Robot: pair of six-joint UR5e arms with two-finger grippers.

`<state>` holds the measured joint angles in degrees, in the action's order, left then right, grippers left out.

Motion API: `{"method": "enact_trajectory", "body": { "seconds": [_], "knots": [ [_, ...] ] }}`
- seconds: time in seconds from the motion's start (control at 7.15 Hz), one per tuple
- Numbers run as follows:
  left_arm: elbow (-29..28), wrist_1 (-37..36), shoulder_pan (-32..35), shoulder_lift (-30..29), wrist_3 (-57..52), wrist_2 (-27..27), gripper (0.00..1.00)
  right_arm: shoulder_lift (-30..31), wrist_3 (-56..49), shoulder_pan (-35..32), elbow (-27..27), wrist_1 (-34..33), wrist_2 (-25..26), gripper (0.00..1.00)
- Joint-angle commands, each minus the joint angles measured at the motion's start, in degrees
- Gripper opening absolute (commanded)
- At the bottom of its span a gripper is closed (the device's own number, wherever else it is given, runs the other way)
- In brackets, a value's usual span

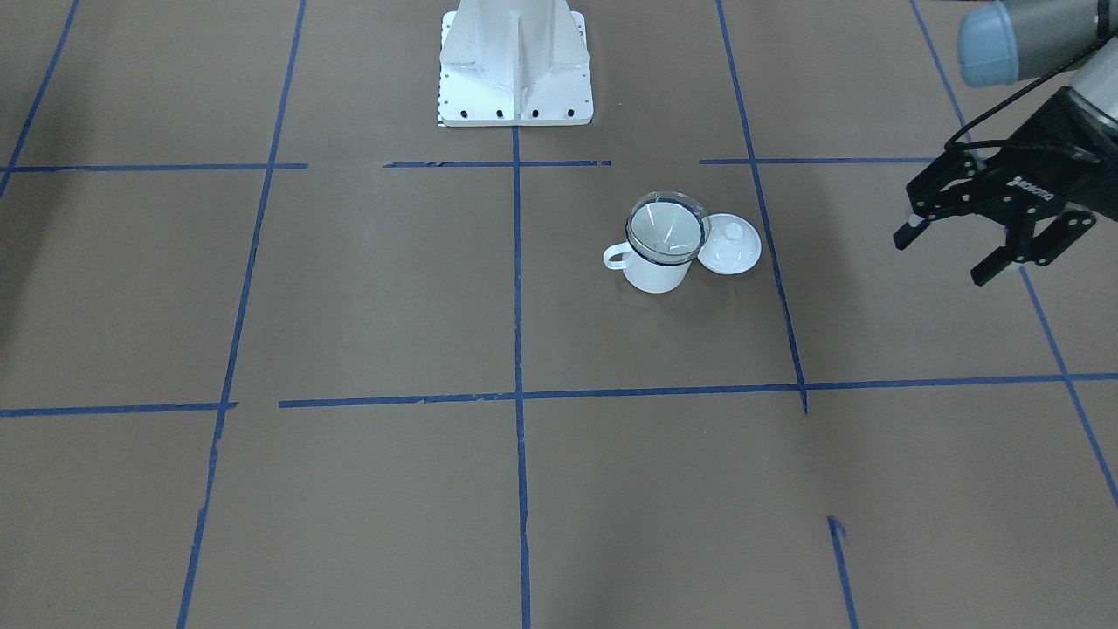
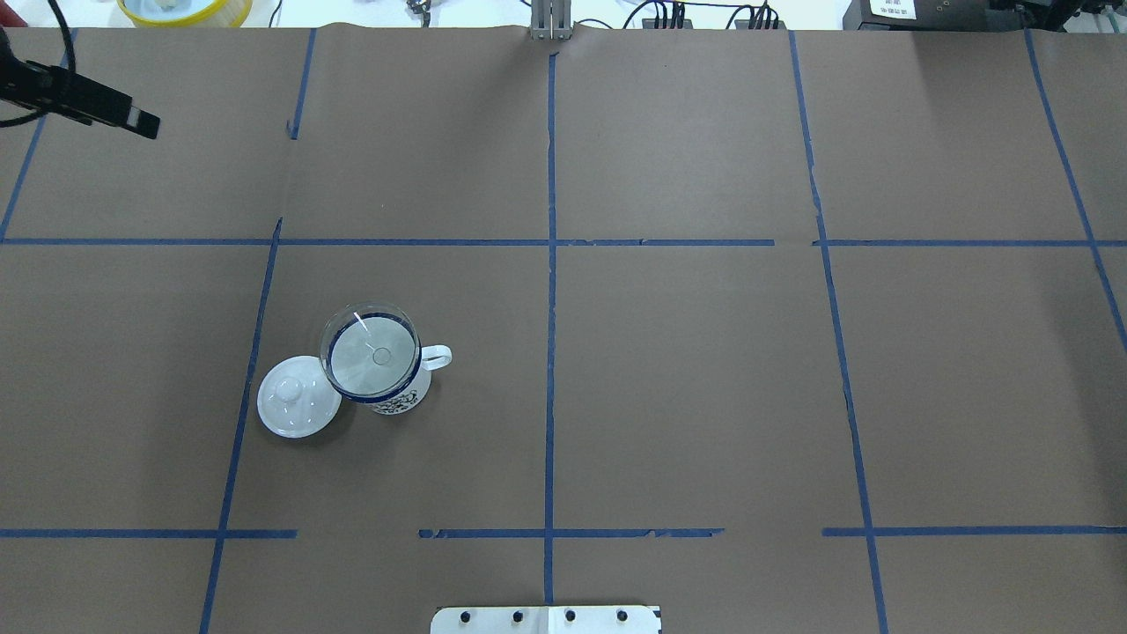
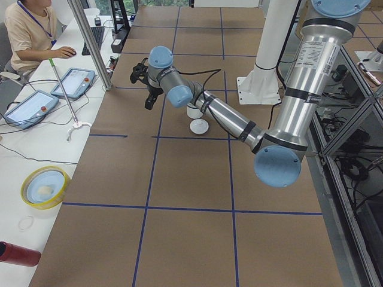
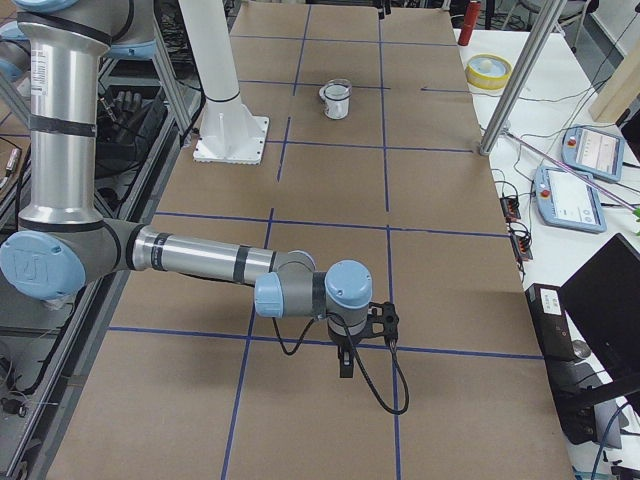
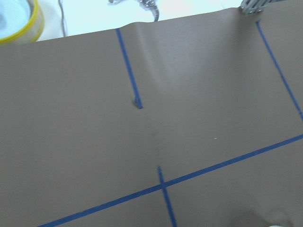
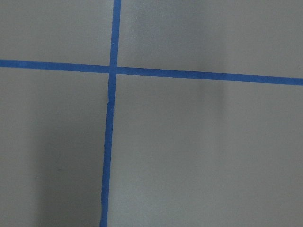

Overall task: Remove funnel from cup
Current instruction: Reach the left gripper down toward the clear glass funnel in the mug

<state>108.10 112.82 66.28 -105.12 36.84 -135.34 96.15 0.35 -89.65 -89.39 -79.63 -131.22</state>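
Saw the left claw (image 1: 948, 253) spread apart and empty above the far left corner of the desk (image 2: 704, 396). Found a white lid (image 2: 298, 407) just beside the cup (image 2: 401, 401), left half, funnel (image 2: 371, 354) seated inside. Saw the right claw (image 4: 345, 362) open and empty, near the right edge. Judged this the approach step; next, grip the funnel rim and lift straight up.

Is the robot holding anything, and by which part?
The left gripper is open and empty; the funnel sits untouched in the cup. The right gripper is open and empty too.
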Motion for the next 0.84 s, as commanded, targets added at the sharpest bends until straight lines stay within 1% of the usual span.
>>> {"method": "enact_trajectory", "body": {
  "seconds": [0.0,0.14,0.28,0.42,0.56,0.7],
  "knots": [
    [0.3,1.4,-8.3,-1.7,10.0,1.4,1.0,0.0,0.0,0.0,0.0,0.0,0.0,1.0],
    [0.4,1.2,-11.5,-2.6,14.2,5.3,1.0,0.0,0.0,0.0,0.0,0.0,0.0,1.0],
    [0.7,-2.9,-14.7,-4.6,18.0,9.0,1.0,0.0,0.0,0.0,0.0,0.0,0.0,1.0],
    [2.2,-11.7,-16.8,-9.1,20.6,12.3,1.0,0.0,0.0,0.0,0.0,0.0,0.0,1.0],
    [3.2,-19.5,-21.1,-13.2,25.8,15.9,1.0,0.0,0.0,0.0,0.0,0.0,0.0,1.0],
    [4.4,-21.4,-24.7,-14.5,30.4,18.8,1.0,0.0,0.0,0.0,0.0,0.0,0.0,1.0]
  ]
}}
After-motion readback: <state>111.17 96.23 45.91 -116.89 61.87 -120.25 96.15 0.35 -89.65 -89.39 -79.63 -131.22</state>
